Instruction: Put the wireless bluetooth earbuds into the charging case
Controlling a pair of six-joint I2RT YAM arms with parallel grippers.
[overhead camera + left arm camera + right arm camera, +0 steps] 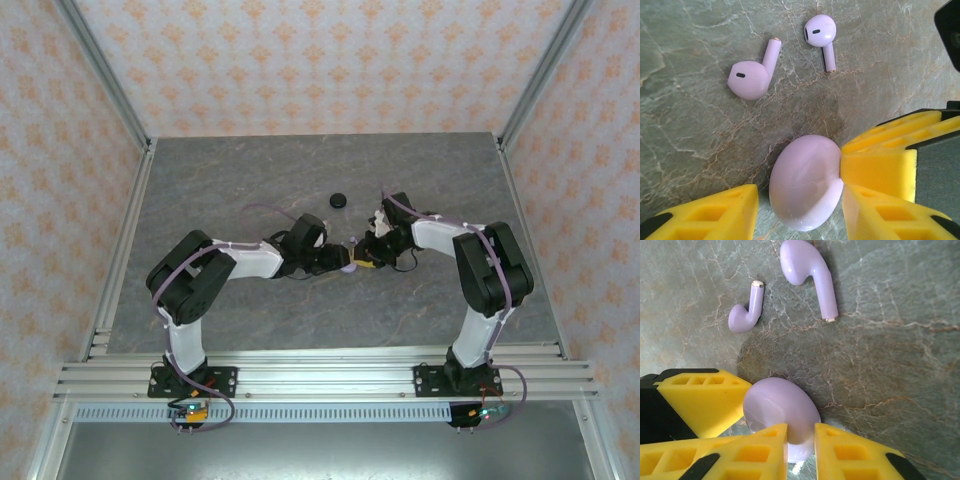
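Steadying seems the aim: your left gripper [800, 196] straddles the lavender case [805, 172], grip unclear, while your right gripper [800, 432] narrowly pinches its edge.

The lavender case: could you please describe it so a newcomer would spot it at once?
On the grey table, look where the two arms meet mid-table. The lavender case lies there among yellow fingers, near two lavender earbuds. It is a smooth, stemless oval, far bigger than either earbud.
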